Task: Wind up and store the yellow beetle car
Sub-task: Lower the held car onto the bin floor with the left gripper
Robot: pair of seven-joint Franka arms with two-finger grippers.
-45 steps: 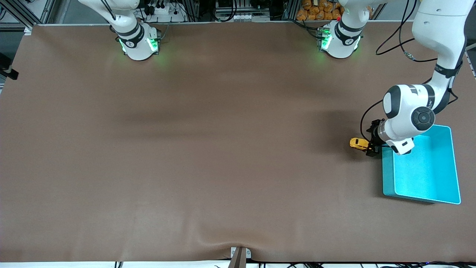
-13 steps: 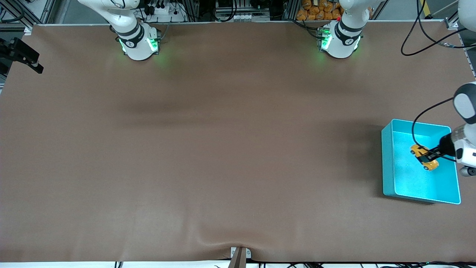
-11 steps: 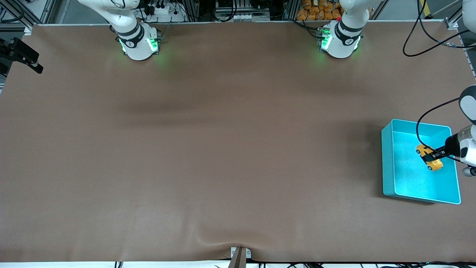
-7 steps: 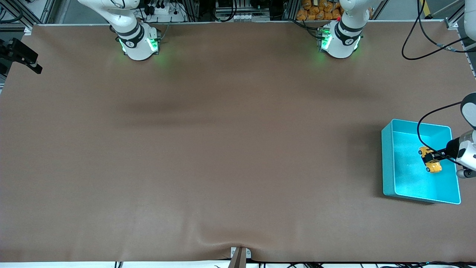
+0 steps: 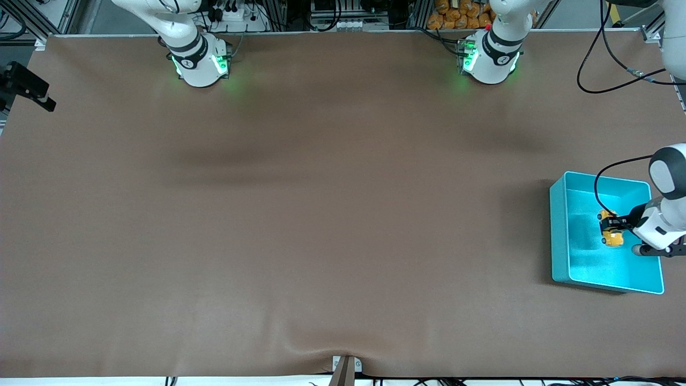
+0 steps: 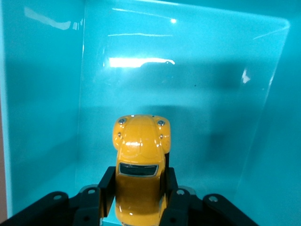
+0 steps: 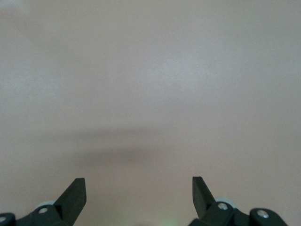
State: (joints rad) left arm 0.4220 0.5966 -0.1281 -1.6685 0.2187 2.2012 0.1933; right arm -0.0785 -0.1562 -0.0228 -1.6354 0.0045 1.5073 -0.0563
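Yellow beetle car (image 5: 611, 235) pinched by left hand (image 5: 616, 229) inside teal bin (image 5: 560, 236), right hand (image 7: 138, 193) spread, waiting.

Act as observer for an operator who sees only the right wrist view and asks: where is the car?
Observer: The car is inside the teal bin, at the left arm's end of the table.
Operator: Has it been released?
Observer: No, the left pincer is shut on its body.
Operator: Where does my pincer hang?
Observer: The right pincer waits over the table's edge at the right arm's end.
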